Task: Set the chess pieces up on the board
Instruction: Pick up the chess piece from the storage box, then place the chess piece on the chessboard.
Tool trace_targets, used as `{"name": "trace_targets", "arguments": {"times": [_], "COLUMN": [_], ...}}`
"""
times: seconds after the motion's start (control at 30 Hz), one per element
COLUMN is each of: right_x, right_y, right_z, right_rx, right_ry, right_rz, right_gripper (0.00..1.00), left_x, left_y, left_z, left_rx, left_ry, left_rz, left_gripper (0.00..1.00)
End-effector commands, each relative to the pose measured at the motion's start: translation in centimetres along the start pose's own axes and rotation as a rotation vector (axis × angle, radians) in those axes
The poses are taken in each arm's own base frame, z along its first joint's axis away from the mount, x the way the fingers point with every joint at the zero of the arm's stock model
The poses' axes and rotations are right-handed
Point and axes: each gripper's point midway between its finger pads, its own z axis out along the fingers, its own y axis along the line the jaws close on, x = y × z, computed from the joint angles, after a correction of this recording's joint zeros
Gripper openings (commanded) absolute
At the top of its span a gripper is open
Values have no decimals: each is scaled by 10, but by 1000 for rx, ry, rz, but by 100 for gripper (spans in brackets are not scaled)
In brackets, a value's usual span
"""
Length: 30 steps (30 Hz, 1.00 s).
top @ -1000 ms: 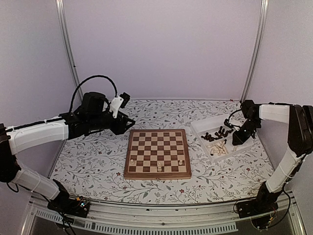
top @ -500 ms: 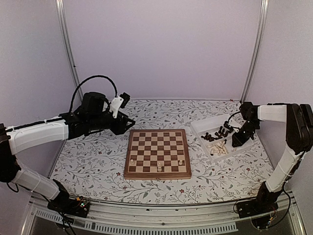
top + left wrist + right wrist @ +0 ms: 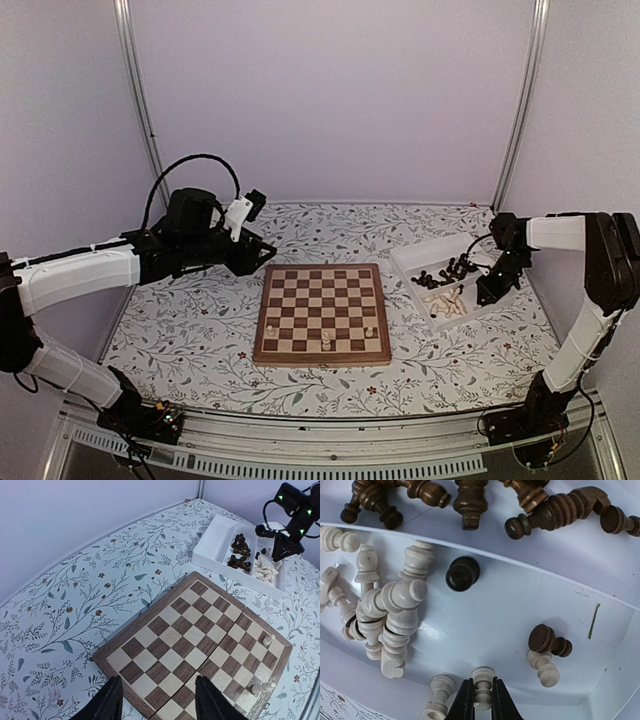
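Over the table, top camera: board (image 3: 322,312) lies flat at the middle of the floral cloth (image 3: 180,330). Three pale pieces (image 3: 326,338) stand on its near rows, apart from one another. White tray (image 3: 415,258) sits right of the board, near but not touching. Dark pieces (image 3: 445,273) are heaped in its middle compartment, pale heap (image 3: 448,303) in the near one. Right gripper (image 3: 487,290) dips into the tray's right end. Left gripper (image 3: 262,255) hangs above the cloth just off the board's far-left corner.

Left wrist camera: left gripper (image 3: 160,702) released, fingers (image 3: 107,702) spread, nothing between them but the board (image 3: 200,645) below. Two pale pieces (image 3: 268,640) stand upright near the board's right edge. Tray (image 3: 215,535) lies beyond, with the right gripper (image 3: 280,550) nose-down over its pale side.

Right wrist camera: right gripper (image 3: 481,702) clenched on a small pale piece (image 3: 482,680), pinched between both fingertips close to the tray's (image 3: 520,595) near wall. Cannot tell whether that piece is lifted or resting on the floor. Pale heap (image 3: 385,615) lies to the left. Two stray dark pawns (image 3: 462,573) share this compartment, one touching a lone pale pawn (image 3: 543,666). Dark pieces (image 3: 550,510) lie past the divider.
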Motion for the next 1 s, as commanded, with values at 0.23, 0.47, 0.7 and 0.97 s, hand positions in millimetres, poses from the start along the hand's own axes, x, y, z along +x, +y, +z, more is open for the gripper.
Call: {"name": "trace_targets", "arguments": {"times": [0.23, 0.47, 0.7, 0.97], "right_x": [-38, -67, -99, -110], "right_y": [-6, 38, 128, 218], "right_z": [-72, -89, -89, -73], "right_rx": [31, -20, -123, -202], "right_ry": [-125, -167, -167, -91], "right_rz": [-12, -140, -384, -640], "right_gripper": [6, 6, 6, 6], "left_x": [-6, -6, -5, -7], "left_y": [2, 3, 5, 10], "left_z": [-4, -4, -5, -8], "left_rx": [4, 1, -12, -40], "left_ry": [-10, -8, -4, -10], "left_rz": [-6, -2, 0, 5], "left_gripper": [51, 51, 51, 51]}}
